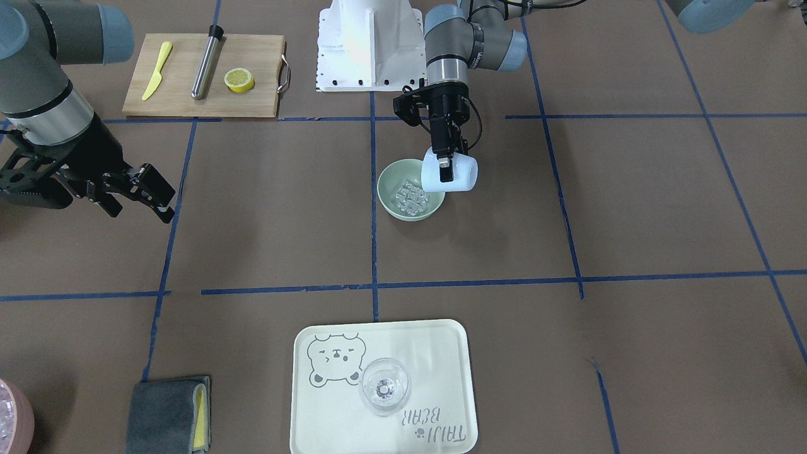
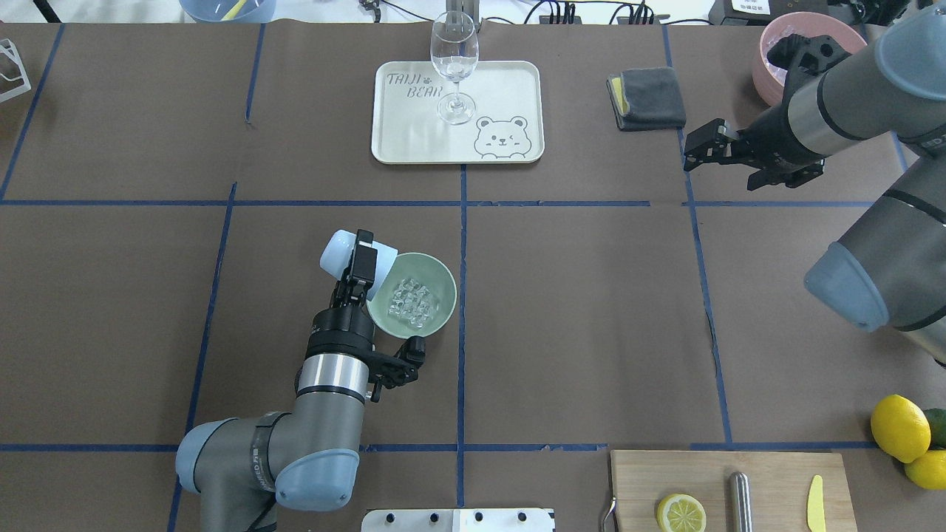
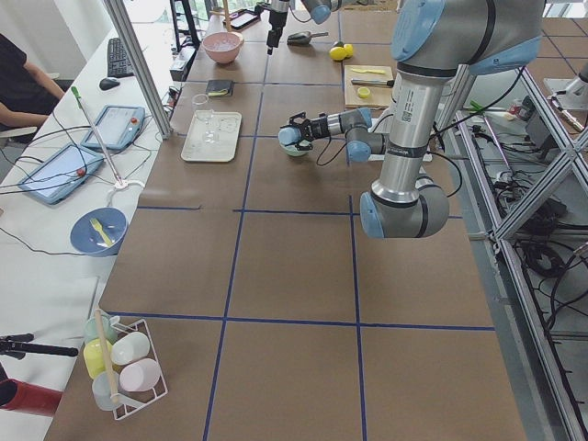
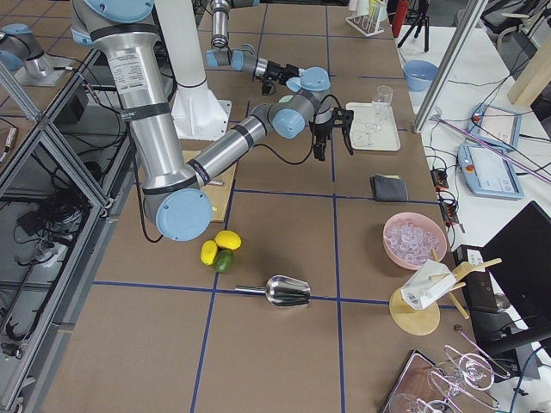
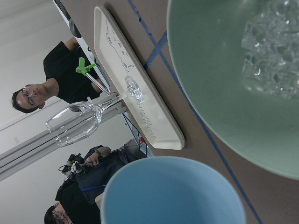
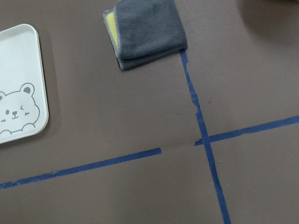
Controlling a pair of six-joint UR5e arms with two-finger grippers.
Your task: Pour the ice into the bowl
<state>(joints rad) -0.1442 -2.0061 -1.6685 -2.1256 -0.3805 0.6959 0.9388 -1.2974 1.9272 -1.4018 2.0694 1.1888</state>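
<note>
**Left gripper (image 2: 360, 266) clamps the tipped cup at the bowl's edge, ice in the bowl**

Centre-left of the overhead view: the fingers are closed on the wall of the pale blue cup (image 2: 336, 255). The cup lies on its side in the air, mouth turned toward the green bowl (image 2: 446, 284). Its lip overlaps the bowl's left rim. Whether cup and rim actually touch, I cannot tell.

And there's the ice (image 2: 410, 301), a clear, glassy cluster on the floor of the bowl. The bowl stands on the brown table just left of the centre tape line. The left wrist camera gives a close look, with cubes at the upper right and the cup's blue rim at the bottom.

Over to the upper right of the overhead view. The right gripper (image 2: 695, 151) hangs above the table with its fingers apart and nothing between them. A folded grey cloth (image 2: 650, 96) lies near it, with a pink bowl (image 2: 772, 63) at the top right edge, partly hidden by the arm.

Top centre, a cream tray (image 2: 510, 89) printed with a bear carries an upright wine glass (image 2: 454, 63). Bottom right, a wooden board (image 2: 776, 473) holds a lemon half (image 2: 681, 513), a metal rod (image 2: 740, 502) and a yellow knife (image 2: 815, 502).
</note>
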